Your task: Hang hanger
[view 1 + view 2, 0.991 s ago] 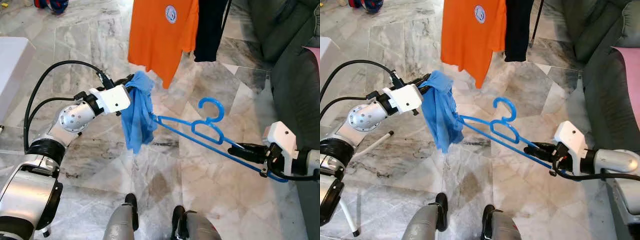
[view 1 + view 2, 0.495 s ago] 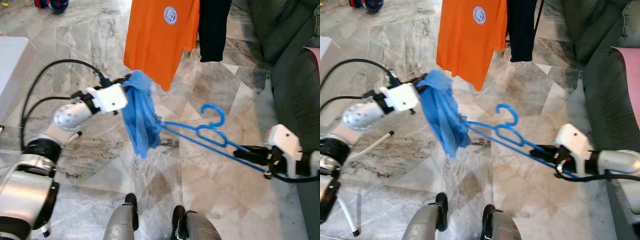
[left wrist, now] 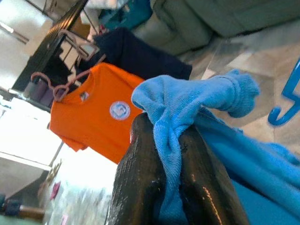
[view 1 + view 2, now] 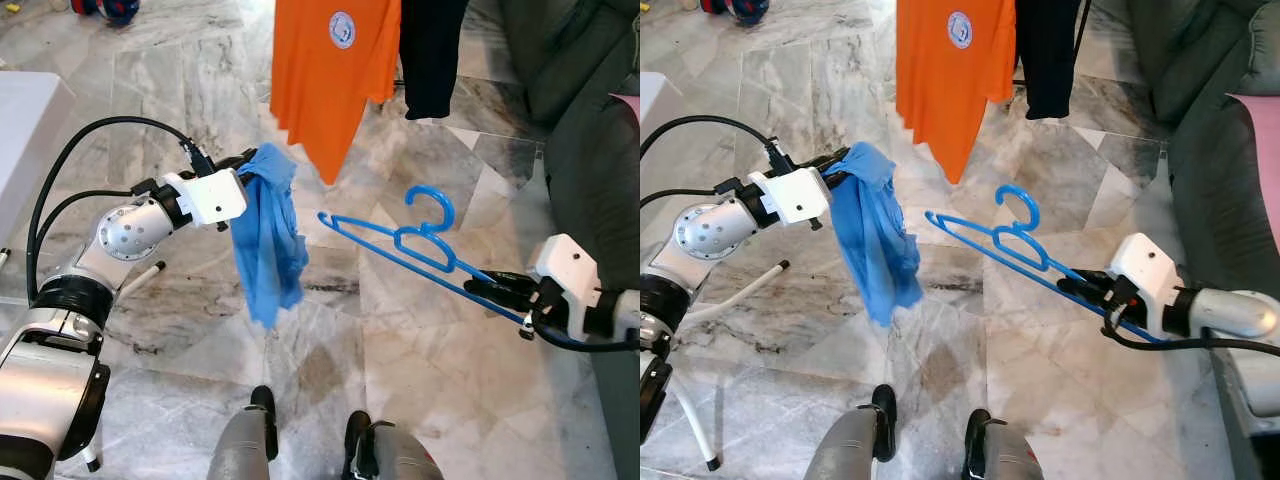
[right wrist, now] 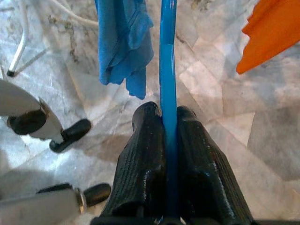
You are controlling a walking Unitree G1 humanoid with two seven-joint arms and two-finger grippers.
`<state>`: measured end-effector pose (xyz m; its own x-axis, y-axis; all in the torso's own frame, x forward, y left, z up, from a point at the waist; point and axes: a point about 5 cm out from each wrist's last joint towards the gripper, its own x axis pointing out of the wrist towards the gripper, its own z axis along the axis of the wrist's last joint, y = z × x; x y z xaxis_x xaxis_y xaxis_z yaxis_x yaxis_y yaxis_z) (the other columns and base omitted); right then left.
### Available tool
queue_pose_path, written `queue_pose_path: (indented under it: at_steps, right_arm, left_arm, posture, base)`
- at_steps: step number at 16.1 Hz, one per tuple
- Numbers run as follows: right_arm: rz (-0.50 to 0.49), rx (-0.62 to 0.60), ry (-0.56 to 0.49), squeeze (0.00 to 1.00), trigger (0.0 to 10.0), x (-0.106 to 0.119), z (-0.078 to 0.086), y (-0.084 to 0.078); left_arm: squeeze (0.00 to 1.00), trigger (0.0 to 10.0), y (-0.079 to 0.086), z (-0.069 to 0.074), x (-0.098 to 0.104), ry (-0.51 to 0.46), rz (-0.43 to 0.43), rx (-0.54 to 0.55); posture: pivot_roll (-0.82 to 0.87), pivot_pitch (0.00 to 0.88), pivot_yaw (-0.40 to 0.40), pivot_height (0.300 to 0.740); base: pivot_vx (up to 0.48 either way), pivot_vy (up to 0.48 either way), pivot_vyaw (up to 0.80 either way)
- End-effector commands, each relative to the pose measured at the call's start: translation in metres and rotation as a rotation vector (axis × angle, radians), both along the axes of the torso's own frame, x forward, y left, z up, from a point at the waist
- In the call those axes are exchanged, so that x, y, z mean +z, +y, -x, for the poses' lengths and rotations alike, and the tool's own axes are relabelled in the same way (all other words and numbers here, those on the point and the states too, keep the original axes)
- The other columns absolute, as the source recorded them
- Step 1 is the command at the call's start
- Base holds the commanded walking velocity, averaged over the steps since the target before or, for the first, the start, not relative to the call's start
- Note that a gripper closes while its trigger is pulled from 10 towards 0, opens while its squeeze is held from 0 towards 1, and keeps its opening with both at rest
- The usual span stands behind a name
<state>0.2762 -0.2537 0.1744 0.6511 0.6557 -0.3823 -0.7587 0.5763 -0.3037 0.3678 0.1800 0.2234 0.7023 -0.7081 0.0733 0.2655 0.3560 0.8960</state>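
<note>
Even, bright daylight fills both head views, and the marble floor (image 4: 420,360) shows soft sheen with faint shadows. Both are sharp, with slight blur on the orange shirt (image 4: 335,70) hem at twelve o'clock. In the left wrist view, glare whites out the area toward eight o'clock, and the near black fingers (image 3: 140,187) are soft. The right wrist view is evenly lit, its background floor mildly blurred.
</note>
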Motion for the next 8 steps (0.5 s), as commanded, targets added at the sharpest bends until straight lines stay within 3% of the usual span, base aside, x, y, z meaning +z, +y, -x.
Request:
queue_pose_path:
  at_steps: [1, 8]
  right_arm:
    - [0.003, 0.008, 0.003, 0.0, 10.0, -0.0027, 0.0006, 0.0012]
    - [-0.061, 0.079, 0.044, 0.0, 10.0, -0.0021, 0.003, 0.011]
  left_arm:
    - [0.0, 10.0, -0.0011, 0.0045, 0.0031, -0.021, 0.008, -0.041]
    - [0.0, 10.0, -0.0094, 0.0089, 0.0103, -0.008, 0.075, -0.117]
  posture:
    - [0.08, 0.346, 0.02, 0.74]
    - [0.08, 0.364, 0.023, 0.74]
  base:
    - [0.0, 0.0, 0.0]
    - [0.0, 0.0, 0.0]
